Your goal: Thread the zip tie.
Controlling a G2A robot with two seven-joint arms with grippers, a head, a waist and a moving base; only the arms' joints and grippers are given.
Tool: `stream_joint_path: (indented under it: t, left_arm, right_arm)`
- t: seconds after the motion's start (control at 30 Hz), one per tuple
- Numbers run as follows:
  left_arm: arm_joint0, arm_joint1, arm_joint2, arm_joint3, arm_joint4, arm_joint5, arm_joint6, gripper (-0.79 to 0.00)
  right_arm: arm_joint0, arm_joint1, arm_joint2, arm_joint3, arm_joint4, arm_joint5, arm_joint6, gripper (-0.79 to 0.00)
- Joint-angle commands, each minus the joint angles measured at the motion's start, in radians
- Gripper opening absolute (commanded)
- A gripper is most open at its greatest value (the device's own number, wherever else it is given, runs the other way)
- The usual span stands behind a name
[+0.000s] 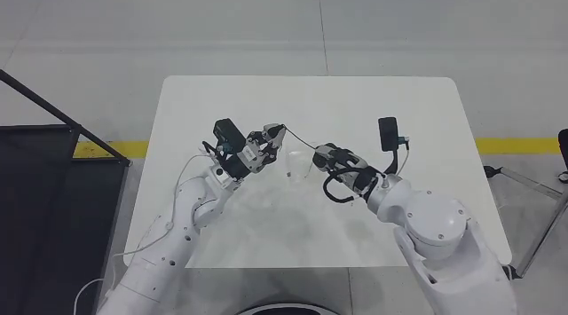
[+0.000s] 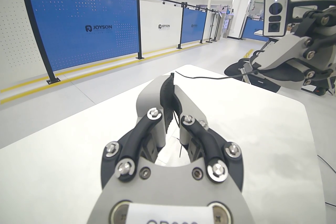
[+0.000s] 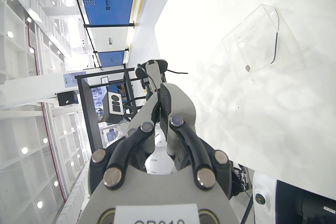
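A thin black zip tie (image 1: 299, 137) (image 2: 210, 77) spans the air between my two grippers above the middle of the white table (image 1: 399, 111). My left gripper (image 1: 278, 131) (image 2: 172, 78) is shut, with a black strand pinched between its pads and trailing out below them. My right gripper (image 1: 318, 153) (image 3: 161, 87) is shut too; in the left wrist view its tips (image 2: 256, 68) clamp the tie's far end. From the right wrist, the left gripper (image 3: 149, 67) sits just beyond my fingertips, with a short tip of the tie (image 3: 178, 72) poking out sideways.
A small clear plastic box (image 1: 297, 166) (image 3: 260, 43) stands on the table under the grippers, with a black strip (image 3: 274, 47) inside. A black-framed barrier (image 1: 35, 191) stands off the table's left edge. Bare tabletop lies all around.
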Motion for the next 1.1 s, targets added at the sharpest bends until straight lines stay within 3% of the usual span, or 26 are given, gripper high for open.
stream_joint_path:
  t: [0.0,1.07]
  left_arm:
    - [0.0,0.0,0.0,0.0,0.001,0.0,0.002,-0.785]
    - [-0.003,-0.002,-0.003,0.001,0.0,0.0,-0.004,-0.785]
  right_arm:
    - [0.002,0.0,-0.002,0.0,-0.002,0.005,0.001,-0.785]
    - [-0.003,-0.003,0.002,-0.001,-0.009,-0.002,0.01,-0.785]
